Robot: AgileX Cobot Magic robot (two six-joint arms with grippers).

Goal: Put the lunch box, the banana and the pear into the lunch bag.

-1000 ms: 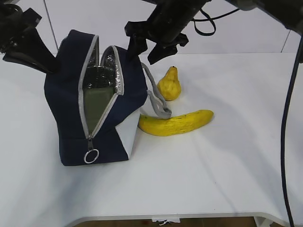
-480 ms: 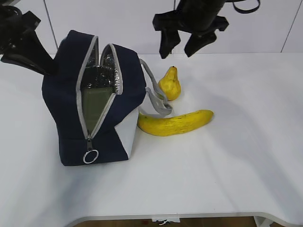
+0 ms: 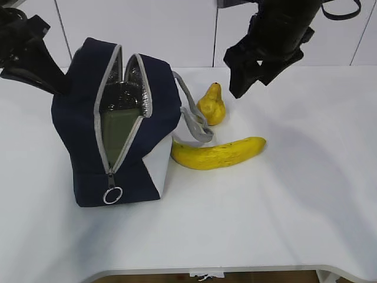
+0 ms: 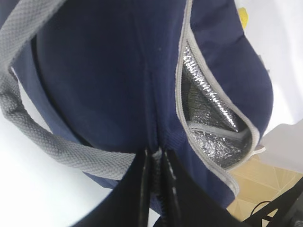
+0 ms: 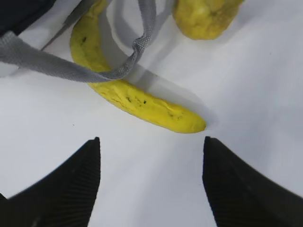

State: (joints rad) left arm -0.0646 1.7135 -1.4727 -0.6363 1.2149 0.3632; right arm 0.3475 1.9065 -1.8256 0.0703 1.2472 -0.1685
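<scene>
navy lunch bag with silver lining, yellow brown-specked banana, yellow pear

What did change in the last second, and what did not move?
The right tool, open and empty, swung from above the lunch bag rightward, over the pear and banana. The left tool stays pinched on the bag's fabric; lunch box stays inside.

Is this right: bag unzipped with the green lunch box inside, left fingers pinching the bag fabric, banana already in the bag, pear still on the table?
Not quite. The banana is not in the bag: the exterior view shows it lying on the table beside the lunch bag, in front of the pear. The rest stands: bag unzipped, green lunch box inside, left fingers pinching the fabric.
</scene>
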